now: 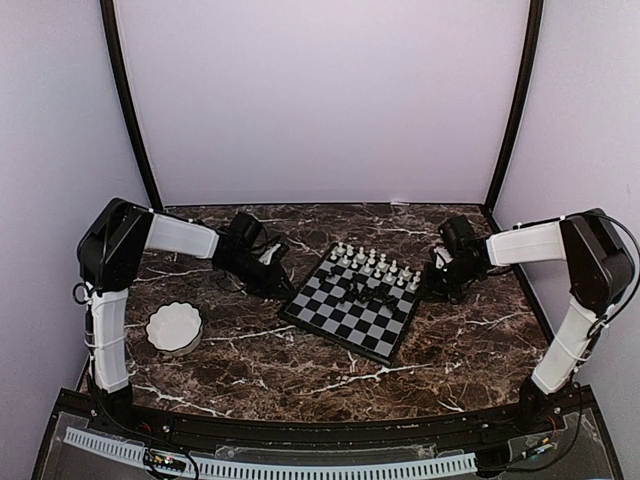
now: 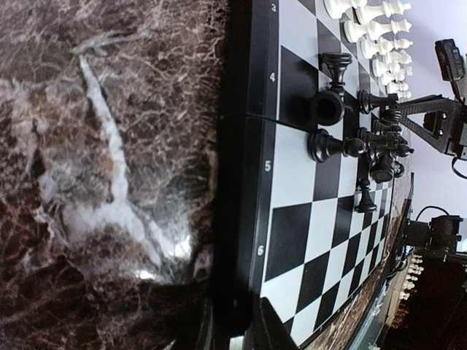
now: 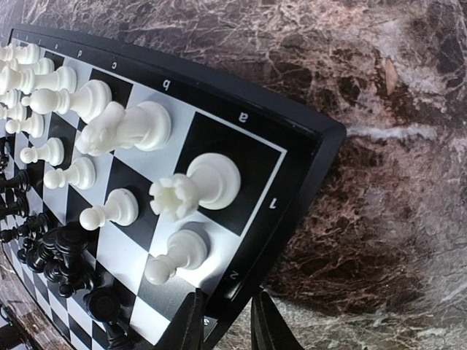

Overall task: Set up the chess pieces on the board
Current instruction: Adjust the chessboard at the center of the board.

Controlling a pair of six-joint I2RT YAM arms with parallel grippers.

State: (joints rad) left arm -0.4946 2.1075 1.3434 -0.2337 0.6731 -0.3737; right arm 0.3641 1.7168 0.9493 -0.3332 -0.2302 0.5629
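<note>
Black chess pieces (image 1: 340, 288) lie heaped at the middle of the board (image 1: 350, 330) in the top view. White ones (image 1: 368, 262) stand ranked along its far-right edge, the left gripper (image 1: 272, 278) is beside its far-left edge, and the right gripper (image 1: 422, 284) is by its right corner, about equally near. In the left wrist view the heap lies ahead past the rim, and I cannot tell how the jaws stand; in the right wrist view the fingers (image 3: 191, 324) sit narrowly apart astride the rim, perhaps pinching it.

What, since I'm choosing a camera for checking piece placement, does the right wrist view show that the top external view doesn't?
Right wrist only: the file letters on the board's rim and the white rook's notched top. Top only: the white bowl and the board's whole outline. Both: white pieces ranked along one edge, black pieces clustered mid-board.
</note>
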